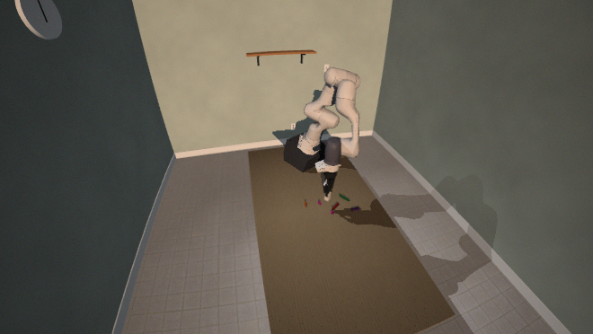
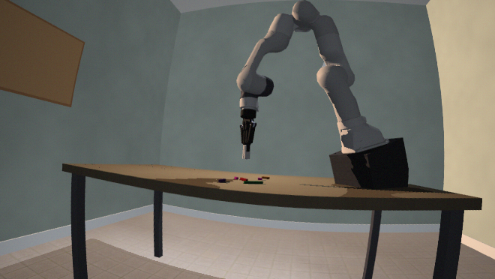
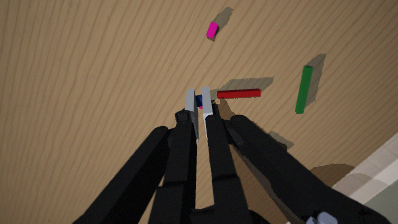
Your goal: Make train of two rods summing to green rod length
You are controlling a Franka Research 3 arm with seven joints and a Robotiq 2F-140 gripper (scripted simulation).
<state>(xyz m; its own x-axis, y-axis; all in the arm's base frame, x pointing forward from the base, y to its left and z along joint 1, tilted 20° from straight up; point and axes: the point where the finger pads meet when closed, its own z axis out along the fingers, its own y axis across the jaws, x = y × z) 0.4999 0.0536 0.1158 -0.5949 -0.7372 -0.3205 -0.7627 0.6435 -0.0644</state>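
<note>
My gripper is shut on a small blue rod and holds it well above the table; it also shows in the exterior view. Below it on the table lie the red rod, the green rod off to the right and a magenta rod farther away. A bit of another magenta piece shows just behind the fingertips. In the top view the gripper hangs over the group: orange rod, magenta rod, red rod, green rod, purple rod.
The robot's black base stands on the table at the right in the exterior view. The table's near edge shows at the lower right of the wrist view.
</note>
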